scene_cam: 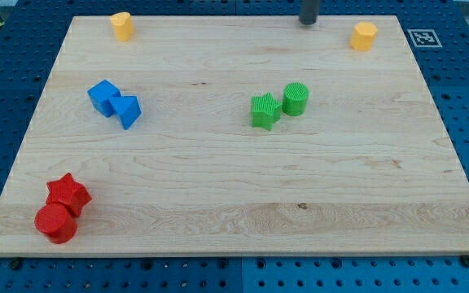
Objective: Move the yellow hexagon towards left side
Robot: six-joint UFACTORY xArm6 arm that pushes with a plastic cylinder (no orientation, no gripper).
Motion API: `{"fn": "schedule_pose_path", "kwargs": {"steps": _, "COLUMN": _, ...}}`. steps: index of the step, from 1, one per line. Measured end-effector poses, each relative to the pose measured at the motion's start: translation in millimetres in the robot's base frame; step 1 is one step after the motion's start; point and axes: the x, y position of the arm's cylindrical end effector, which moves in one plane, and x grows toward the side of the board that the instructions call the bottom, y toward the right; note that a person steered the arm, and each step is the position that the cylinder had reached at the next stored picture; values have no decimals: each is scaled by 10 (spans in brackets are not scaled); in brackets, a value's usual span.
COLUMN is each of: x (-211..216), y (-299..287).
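Wooden board [234,220] lies on a blue perforated table [462,106]; a printed marker tag [421,37] sits just off the board's top right corner. My tip [309,22] shows at the view's top edge, right of centre, a dark rod end resting near the board's far edge; it carries nothing and touches no block, and having no jaws there is no grasp to report. Two yellow blocks lie along the top: the yellow hexagon [364,37] near the top right corner, which I take for the task block from its faceted outline, and a yellow block [121,26] near the top left, whose shape looks more like a heart but is too small to settle. The tip stands to the view's left of the hexagon, near it but apart. Other blocks: blue cube [103,98] touching a blue triangular block [127,111] at left centre; green star [265,111] touching a green cylinder [296,98] right of centre; red star [69,194] touching a red cylinder [56,223] at bottom left. Progress, as judged: hexagon sits far right, so no leftward travel is evident. Remaining: bring the tip round to the hexagon's right side, then push left along the top edge.
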Motion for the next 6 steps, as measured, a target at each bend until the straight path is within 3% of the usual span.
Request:
{"fn": "schedule_pose_path", "kwargs": {"steps": 3, "x": 132, "y": 1229}}
{"fn": "schedule_pose_path", "kwargs": {"steps": 4, "x": 423, "y": 1169}}
{"fn": "schedule_pose_path", "kwargs": {"steps": 6, "x": 458, "y": 605}}
